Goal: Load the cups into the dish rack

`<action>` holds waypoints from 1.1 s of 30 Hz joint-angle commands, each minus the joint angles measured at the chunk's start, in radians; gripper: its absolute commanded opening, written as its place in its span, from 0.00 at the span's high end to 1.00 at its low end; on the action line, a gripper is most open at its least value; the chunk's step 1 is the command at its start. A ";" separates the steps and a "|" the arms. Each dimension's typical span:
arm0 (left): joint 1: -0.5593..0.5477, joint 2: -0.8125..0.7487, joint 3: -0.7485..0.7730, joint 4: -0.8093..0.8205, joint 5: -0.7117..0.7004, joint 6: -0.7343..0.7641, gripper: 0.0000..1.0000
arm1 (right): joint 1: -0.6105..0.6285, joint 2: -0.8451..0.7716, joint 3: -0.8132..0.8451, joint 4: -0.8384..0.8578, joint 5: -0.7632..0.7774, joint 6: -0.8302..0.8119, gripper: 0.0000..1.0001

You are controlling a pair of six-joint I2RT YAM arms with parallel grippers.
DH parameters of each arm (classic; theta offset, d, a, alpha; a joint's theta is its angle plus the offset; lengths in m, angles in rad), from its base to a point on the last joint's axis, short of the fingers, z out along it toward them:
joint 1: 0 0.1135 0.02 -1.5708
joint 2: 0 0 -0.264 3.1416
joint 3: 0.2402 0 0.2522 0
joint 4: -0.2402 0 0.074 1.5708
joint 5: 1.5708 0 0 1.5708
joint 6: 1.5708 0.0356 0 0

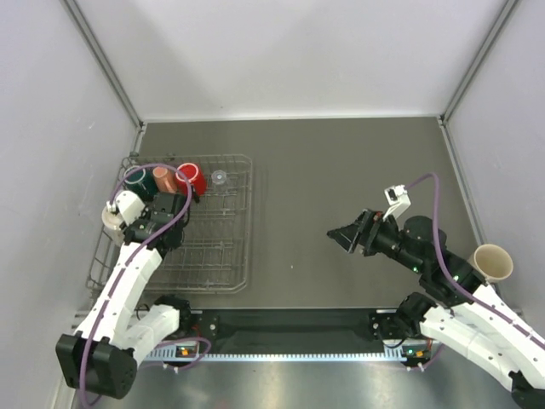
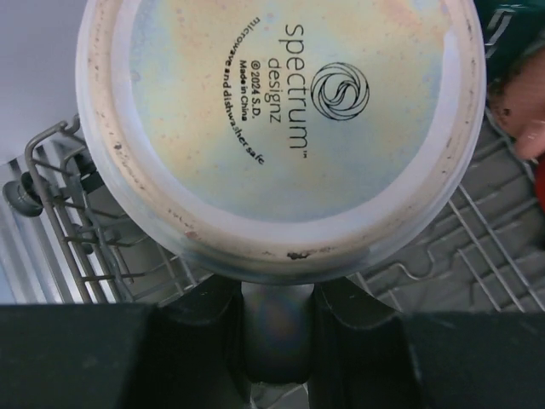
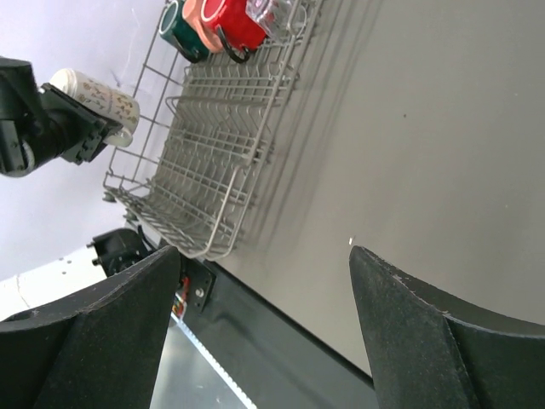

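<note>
The wire dish rack [image 1: 213,247] lies at the left of the table. In its far end stand a dark green mug [image 1: 136,179], a pink mug [image 1: 164,181], a red mug [image 1: 192,177] and a tiny clear glass [image 1: 220,177]. My left gripper [image 1: 128,223] is shut on the handle of a white speckled mug [image 1: 111,219], held over the rack's left edge. In the left wrist view the mug's base [image 2: 281,111] fills the frame above the gripper [image 2: 277,298]. My right gripper [image 1: 341,234] is open and empty above the bare table. A tan handleless cup [image 1: 494,262] stands at the right.
The right wrist view shows the rack [image 3: 213,145], the white mug [image 3: 98,98] and the red mug [image 3: 234,21] beyond the open gripper [image 3: 264,256]. Grey walls enclose the table on three sides. The tan cup sits close beside my right arm.
</note>
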 commanded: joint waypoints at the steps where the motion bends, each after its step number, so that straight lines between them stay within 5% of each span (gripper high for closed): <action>1: 0.063 -0.033 -0.042 0.044 -0.076 -0.080 1.00 | -0.014 -0.014 0.058 -0.014 -0.020 -0.041 0.20; 16: 0.284 -0.001 -0.227 0.240 0.009 -0.128 1.00 | -0.022 -0.021 0.111 -0.066 -0.051 -0.072 0.19; 27: 0.290 -0.018 -0.295 0.339 0.036 -0.111 1.00 | -0.025 -0.032 0.084 -0.068 -0.046 -0.052 0.19; 33: 0.295 0.019 -0.309 0.343 0.043 -0.130 0.77 | -0.028 -0.043 0.084 -0.069 -0.048 -0.041 0.19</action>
